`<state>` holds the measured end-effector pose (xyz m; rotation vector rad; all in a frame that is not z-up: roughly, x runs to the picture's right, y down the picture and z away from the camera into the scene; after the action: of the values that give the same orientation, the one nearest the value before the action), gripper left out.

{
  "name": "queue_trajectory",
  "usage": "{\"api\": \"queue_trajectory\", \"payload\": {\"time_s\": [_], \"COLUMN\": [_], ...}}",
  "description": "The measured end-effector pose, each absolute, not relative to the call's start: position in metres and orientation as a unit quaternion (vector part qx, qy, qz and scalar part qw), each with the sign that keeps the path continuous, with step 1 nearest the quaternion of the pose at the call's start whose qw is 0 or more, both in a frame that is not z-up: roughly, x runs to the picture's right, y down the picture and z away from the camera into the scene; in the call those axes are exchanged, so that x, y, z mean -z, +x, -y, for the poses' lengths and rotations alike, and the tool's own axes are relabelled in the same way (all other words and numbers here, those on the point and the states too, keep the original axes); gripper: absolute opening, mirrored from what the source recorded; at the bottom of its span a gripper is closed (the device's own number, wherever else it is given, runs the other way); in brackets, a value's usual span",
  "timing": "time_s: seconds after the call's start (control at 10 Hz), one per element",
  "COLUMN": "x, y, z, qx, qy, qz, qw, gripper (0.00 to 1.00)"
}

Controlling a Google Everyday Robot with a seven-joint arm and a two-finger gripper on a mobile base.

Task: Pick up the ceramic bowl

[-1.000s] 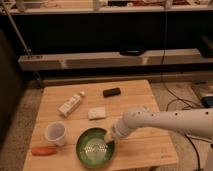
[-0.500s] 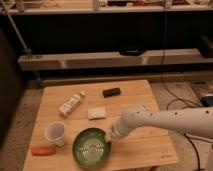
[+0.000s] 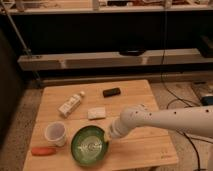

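The ceramic bowl (image 3: 89,146) is round, glossy dark green with pale marks inside, and sits near the front edge of the wooden table (image 3: 140,97). My white arm reaches in from the right. The gripper (image 3: 108,135) is at the bowl's right rim, at the end of the arm. A small white plastic cup (image 3: 55,134) stands just left of the bowl.
A white bottle (image 3: 70,104) lies at the left middle, a white sponge-like block (image 3: 96,113) in the centre, a black object (image 3: 111,92) at the back. An orange carrot-like item (image 3: 43,150) lies at the front left. A dark shelf unit stands behind; cables lie on the floor at right.
The bowl appears to have shifted slightly left. The arm has followed it and stays at its right rim.
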<state>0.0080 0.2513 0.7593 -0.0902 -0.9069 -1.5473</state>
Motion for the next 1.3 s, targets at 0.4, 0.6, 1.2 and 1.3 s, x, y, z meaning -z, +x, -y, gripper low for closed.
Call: {"api": "queue_trajectory", "payload": {"time_s": [0.4, 0.6, 1.2, 1.3], "x": [-0.756, -0.748, -0.732, -0.725], "y": [0.006, 0.005, 0.001, 0.002], "z": [-0.249, -0.241, -0.226, -0.220], "qx": [0.677, 0.678, 0.686, 0.687], "qy": [-0.040, -0.040, -0.038, -0.037], "qz": [0.391, 0.389, 0.382, 0.381], "qw": [0.622, 0.623, 0.618, 0.618], "gripper": [0.13, 0.13, 0.13, 0.13]}}
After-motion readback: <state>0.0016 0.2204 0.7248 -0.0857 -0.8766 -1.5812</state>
